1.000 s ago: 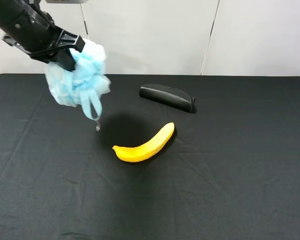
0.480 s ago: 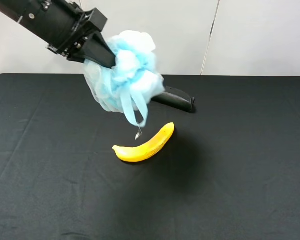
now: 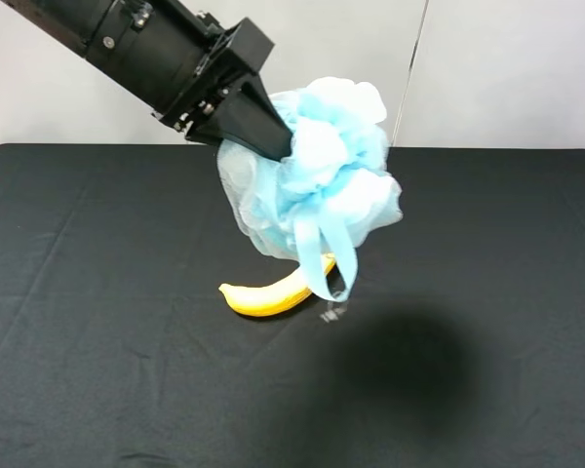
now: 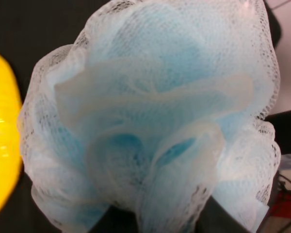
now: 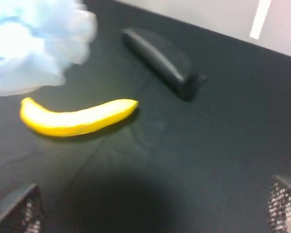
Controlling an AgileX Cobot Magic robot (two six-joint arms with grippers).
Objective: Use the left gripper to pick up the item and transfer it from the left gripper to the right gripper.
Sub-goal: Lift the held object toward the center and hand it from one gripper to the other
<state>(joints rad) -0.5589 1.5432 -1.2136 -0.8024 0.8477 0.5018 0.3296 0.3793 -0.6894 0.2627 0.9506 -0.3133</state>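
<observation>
Left fingers: the dark wedge-shaped fingers (image 3: 249, 117) of the left gripper (image 3: 278, 146) are pinched into the top of the fluffy light-blue mesh bath pouf (image 3: 312, 185), with their tips buried in the mesh.
Pouf: it hangs in the air above the yellow banana (image 3: 263, 295), clear of the black cloth worktop (image 3: 97, 341), and covers the banana's right tip in the high view.
Ribbon: the pale blue ribbon loop (image 3: 336, 258) dangles from the pouf just over the banana's right end.
Right fingers: the black fingers (image 5: 17, 213) of the right gripper (image 5: 150, 208) are spread wide with nothing between them. It is well apart from the banana and outside the high view.
Risk: the mesh is soft and squashy, so a shallow bite from the right fingers may catch only loose frills, and the pouf would fall on the banana when the left fingers let go.
Risk: the hanging loop could snag on a finger or brush the banana and drag it.
Containers: the black oblong case (image 5: 160, 58) lies beyond the banana, toward the wall. It looks closed, so its contents cannot be told.
</observation>
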